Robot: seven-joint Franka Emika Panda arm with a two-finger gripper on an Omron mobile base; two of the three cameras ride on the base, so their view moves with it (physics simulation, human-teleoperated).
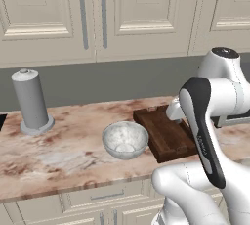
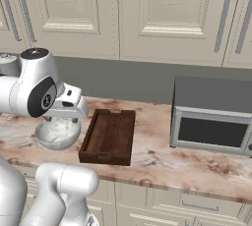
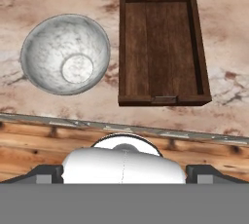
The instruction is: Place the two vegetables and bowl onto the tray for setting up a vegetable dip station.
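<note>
The whitish-grey marbled bowl [image 3: 65, 55] [image 1: 125, 140] [image 2: 57, 132] stands upright and empty on the stone counter. Right beside it, a small gap apart, lies the dark brown wooden tray [image 3: 163, 47] [image 1: 166, 133] [image 2: 109, 135], with nothing in it. My gripper [image 3: 124, 173] hangs high above the counter's front edge and looks down on both. Its two dark fingertips [image 3: 46, 172] stand far apart, open, with nothing between them. In the right base view the hand only overlaps the bowl's far side. The two vegetables are out of view.
A grey paper-towel holder [image 1: 31, 102] stands at the left of the counter. A grey toaster oven [image 2: 211, 117] sits on the right, past the tray. Wall cabinets hang above. The counter's front edge [image 3: 146, 130] runs below bowl and tray.
</note>
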